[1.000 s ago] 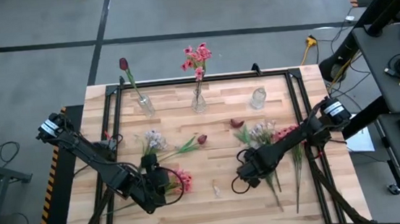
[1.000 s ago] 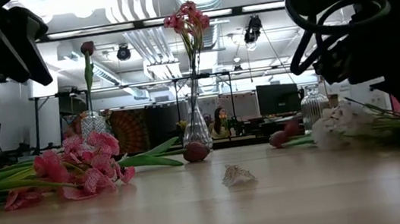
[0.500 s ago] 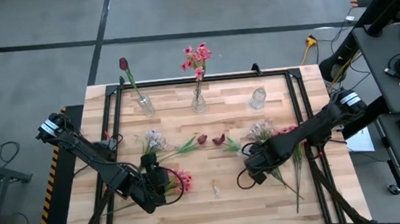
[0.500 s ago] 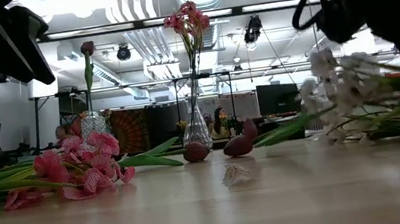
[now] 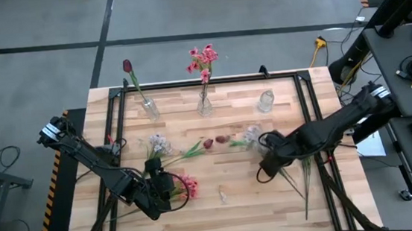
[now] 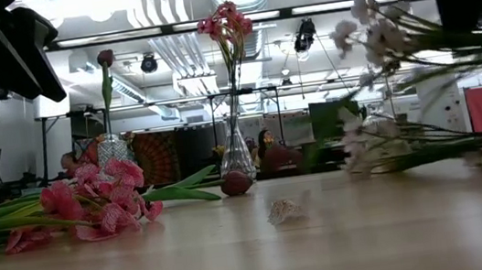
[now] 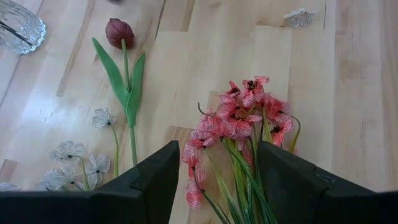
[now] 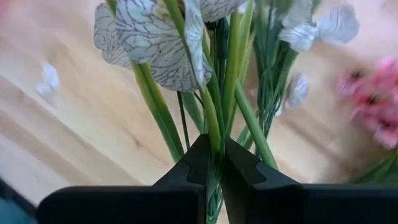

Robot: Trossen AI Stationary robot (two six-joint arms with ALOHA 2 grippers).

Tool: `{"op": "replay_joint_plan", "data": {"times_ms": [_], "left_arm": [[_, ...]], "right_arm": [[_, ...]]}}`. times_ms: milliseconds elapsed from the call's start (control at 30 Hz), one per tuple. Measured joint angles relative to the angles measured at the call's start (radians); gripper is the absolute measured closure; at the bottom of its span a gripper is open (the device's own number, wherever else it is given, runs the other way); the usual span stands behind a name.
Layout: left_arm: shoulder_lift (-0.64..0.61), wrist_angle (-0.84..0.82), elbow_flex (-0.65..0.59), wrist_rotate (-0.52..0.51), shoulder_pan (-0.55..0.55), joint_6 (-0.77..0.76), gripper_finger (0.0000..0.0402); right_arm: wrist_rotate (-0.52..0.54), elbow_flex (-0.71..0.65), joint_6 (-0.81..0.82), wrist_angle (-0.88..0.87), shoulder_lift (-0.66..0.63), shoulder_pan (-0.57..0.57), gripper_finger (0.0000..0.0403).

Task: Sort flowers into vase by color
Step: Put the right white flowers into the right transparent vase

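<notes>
My right gripper (image 5: 267,162) is shut on a white-lavender spray (image 5: 251,135) and holds it above the table's right middle; its blossoms (image 6: 376,31) ride high in the low view. My left gripper (image 5: 172,187) stands open at the near left, with its fingers either side of a pink flower's (image 7: 239,124) stems, which lie on the table. At the far edge stand three glass vases: one with a red tulip (image 5: 148,109), one with pink blooms (image 5: 204,104), one with no flower in it (image 5: 265,100). Two red tulip buds (image 5: 216,141) lie mid-table. My right gripper pinches several thin green stems (image 8: 214,146) of the white spray between its two shut fingers, below the blossoms (image 8: 155,43). The fingers come steeply from above. The blossom end is lifted clear of the table.
More flowers lie on the right: pink blooms (image 5: 296,136), long stems (image 5: 305,185) and a white spray (image 6: 372,151). Another white spray (image 5: 158,144) lies at the left and a loose petal (image 5: 222,196) at the near middle. A black frame (image 5: 210,81) borders the table.
My right gripper has risen and gone toward the table's far right, tipping more steeply down. The white spray's blossoms have come up off the table with it. One red tulip bud has slid left, close to the other bud.
</notes>
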Motion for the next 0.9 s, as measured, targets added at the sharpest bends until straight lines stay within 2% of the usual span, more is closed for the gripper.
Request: {"op": "replay_joint_plan", "data": {"times_ms": [100,300,433,500,667,833,900], "left_arm": [[0.0,0.0,0.0,0.0,0.0,0.0,0.0204],[0.0,0.002,0.0,0.0,0.0,0.0,0.0204],[0.0,0.029,0.0,-0.001,0.0,0.025,0.0204],[0.0,0.061,0.0,-0.002,0.0,0.058,0.0204],[0.0,0.161,0.0,-0.012,0.0,0.171,0.0204],[0.0,0.34,0.0,-0.131,0.006,0.351,0.0204],[0.0,0.406,0.0,-0.149,0.015,0.411,0.0204]], "right_arm": [[0.066,0.0,0.001,0.0,-0.027,0.007,0.0385],[0.058,0.0,0.011,-0.025,-0.053,0.012,0.0385],[0.123,0.0,-0.036,-0.012,-0.053,0.034,0.0385],[0.184,0.0,-0.043,-0.013,-0.052,0.051,0.0385],[0.239,0.0,-0.067,-0.025,-0.054,0.077,0.0385],[0.318,0.0,-0.087,-0.02,-0.072,0.111,0.0385],[0.353,0.0,-0.1,-0.016,-0.082,0.129,0.0385]]}}
